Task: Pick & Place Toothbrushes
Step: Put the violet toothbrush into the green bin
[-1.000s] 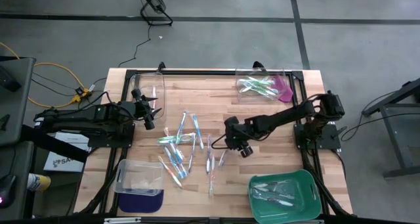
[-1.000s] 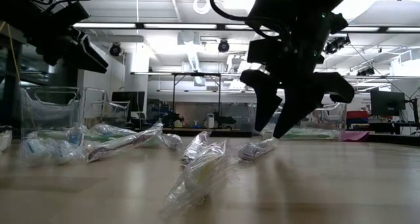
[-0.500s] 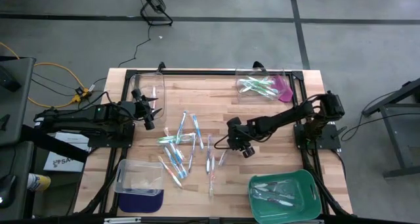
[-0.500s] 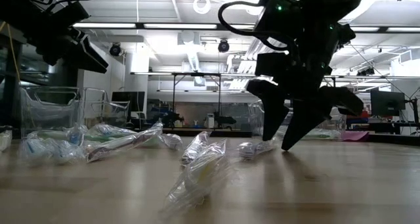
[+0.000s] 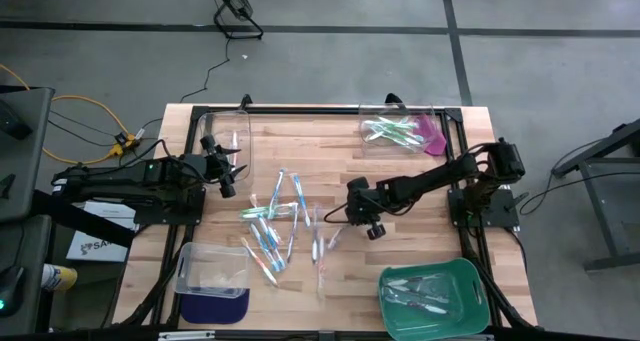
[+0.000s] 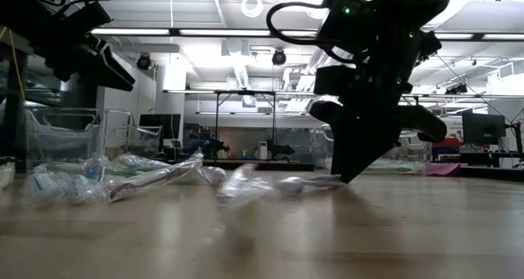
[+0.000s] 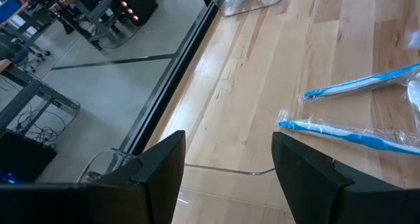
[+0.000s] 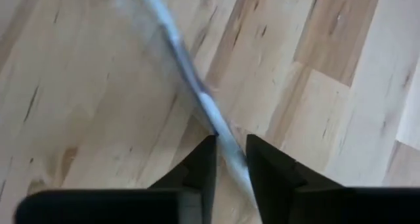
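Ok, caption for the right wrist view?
Right gripper closing on a wrapped toothbrush over the wooden table.
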`<action>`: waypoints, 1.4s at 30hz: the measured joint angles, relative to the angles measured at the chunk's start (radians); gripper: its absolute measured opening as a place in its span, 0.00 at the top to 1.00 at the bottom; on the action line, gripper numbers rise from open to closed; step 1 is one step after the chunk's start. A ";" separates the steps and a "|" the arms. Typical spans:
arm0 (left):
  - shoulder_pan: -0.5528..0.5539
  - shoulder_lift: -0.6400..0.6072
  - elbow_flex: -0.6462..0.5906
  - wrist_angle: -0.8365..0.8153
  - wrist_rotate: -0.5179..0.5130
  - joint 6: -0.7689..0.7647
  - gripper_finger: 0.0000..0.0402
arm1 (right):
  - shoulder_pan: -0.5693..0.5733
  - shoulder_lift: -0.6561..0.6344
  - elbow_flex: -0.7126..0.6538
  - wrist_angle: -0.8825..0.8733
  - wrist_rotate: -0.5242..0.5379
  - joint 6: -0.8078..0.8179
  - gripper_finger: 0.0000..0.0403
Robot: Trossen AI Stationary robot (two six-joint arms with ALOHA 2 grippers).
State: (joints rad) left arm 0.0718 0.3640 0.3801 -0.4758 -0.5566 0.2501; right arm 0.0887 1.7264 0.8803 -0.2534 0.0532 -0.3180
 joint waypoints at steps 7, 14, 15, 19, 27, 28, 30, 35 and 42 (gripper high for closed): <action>0.000 0.000 0.000 -0.018 0.000 -0.013 0.45 | 0.000 0.000 0.000 0.000 0.000 0.008 0.95; 0.000 0.000 0.000 -0.029 0.000 -0.020 0.45 | 0.001 0.000 0.001 0.001 0.000 0.078 0.97; 0.000 0.000 0.000 -0.029 0.000 -0.020 0.45 | 0.001 0.000 0.001 0.001 0.000 0.087 0.97; 0.000 0.000 0.000 -0.029 0.000 -0.021 0.45 | 0.001 0.000 0.001 0.000 -0.001 0.156 0.98; 0.000 0.000 0.000 -0.029 0.000 -0.024 0.45 | 0.037 -0.001 0.014 -0.020 -0.024 0.223 0.98; 0.000 0.000 0.000 -0.029 0.000 -0.024 0.45 | 0.043 -0.001 0.023 -0.035 -0.033 0.227 0.98; 0.000 0.000 0.000 -0.029 0.000 -0.026 0.45 | 0.057 -0.001 0.049 -0.063 -0.036 0.246 0.99; 0.000 0.000 0.000 -0.029 0.000 -0.034 0.45 | 0.090 -0.001 0.140 -0.181 -0.037 0.272 1.00; 0.000 0.000 0.000 -0.029 0.000 -0.042 0.45 | 0.109 -0.001 0.289 -0.341 -0.113 0.408 1.00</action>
State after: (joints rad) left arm 0.0719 0.3638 0.3801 -0.5045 -0.5568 0.2076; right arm 0.1979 1.7256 1.1688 -0.5942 -0.0593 0.0901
